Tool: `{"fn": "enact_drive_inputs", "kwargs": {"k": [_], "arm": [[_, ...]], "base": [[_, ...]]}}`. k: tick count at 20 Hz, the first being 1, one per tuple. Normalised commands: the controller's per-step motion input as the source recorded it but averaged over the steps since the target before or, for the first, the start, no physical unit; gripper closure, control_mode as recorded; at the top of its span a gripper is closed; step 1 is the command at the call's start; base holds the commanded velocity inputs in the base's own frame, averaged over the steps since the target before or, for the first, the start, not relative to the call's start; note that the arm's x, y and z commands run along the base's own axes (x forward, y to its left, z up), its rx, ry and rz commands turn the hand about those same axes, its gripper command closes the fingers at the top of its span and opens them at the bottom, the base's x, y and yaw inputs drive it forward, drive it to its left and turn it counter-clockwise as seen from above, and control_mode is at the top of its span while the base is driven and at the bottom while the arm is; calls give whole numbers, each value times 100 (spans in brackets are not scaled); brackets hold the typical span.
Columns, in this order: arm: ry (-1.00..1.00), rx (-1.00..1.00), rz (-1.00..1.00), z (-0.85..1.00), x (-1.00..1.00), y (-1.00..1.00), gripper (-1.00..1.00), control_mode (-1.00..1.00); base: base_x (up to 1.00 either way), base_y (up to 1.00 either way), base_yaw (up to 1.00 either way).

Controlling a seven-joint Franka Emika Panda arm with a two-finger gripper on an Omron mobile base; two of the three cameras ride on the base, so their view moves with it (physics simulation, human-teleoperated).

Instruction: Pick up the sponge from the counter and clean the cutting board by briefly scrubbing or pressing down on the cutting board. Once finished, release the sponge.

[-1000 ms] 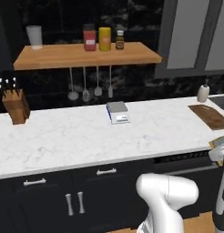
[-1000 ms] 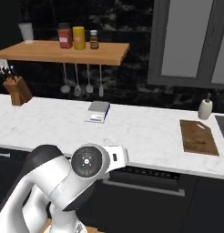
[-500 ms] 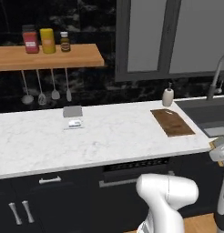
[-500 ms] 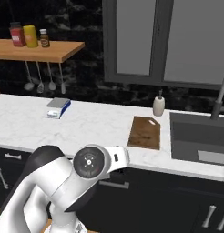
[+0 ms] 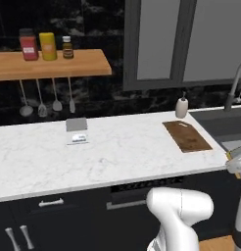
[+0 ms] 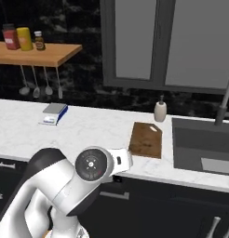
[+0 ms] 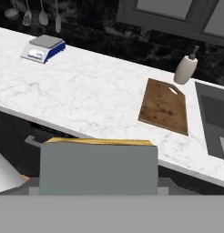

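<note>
Across the full width runs the counter (image 5: 117, 152) (image 6: 88, 128) (image 7: 86, 91), white marble over dark cabinet fronts. Grey-panelled wall cabinets (image 5: 186, 41) (image 6: 181, 42) hang above its right half. Wooden shelf (image 5: 88, 62) (image 6: 58, 53) sits up left, carrying three jars (image 5: 46, 45), with utensils (image 5: 46, 100) hanging under it. Sink (image 6: 202, 144) (image 7: 214, 118) is set into the counter's right end, faucet (image 5: 234, 88) (image 6: 224, 104) behind it.

Cutting board (image 5: 187, 136) (image 6: 146, 139) (image 7: 164, 105) lies flat on the counter just left of the sink, hole end toward the back wall, nothing on it. Soap dispenser (image 5: 181, 107) (image 6: 160, 110) (image 7: 185, 68) stands upright just behind the board. Kitchen scale (image 5: 77, 130) (image 6: 53, 113) (image 7: 43, 48) is well apart to the left, below the shelf.

Sponge (image 5: 236, 155) (image 7: 99, 166) is off the counter, in front of its front edge near the sink, clear of the board. In the hand view it sits right up against the camera, grey face toward the lens and yellow layer along its top, hiding the fingertips. Gripper (image 5: 237, 164) is at the right edge of the left base view, clamped on the sponge.
</note>
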Motion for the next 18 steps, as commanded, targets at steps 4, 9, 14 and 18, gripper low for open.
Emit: {"fn": "enact_drive_inputs", "kwargs": {"k": [4,9,14,18], "arm": [[0,0,0,0,0,0,100,100],[0,0,0,0,0,0,100,100],[0,0,0,0,0,0,100,100],[0,0,0,0,0,0,100,100]], "base": [[54,0,-1],[50,0,0],[56,0,0],[11,0,0]]}}
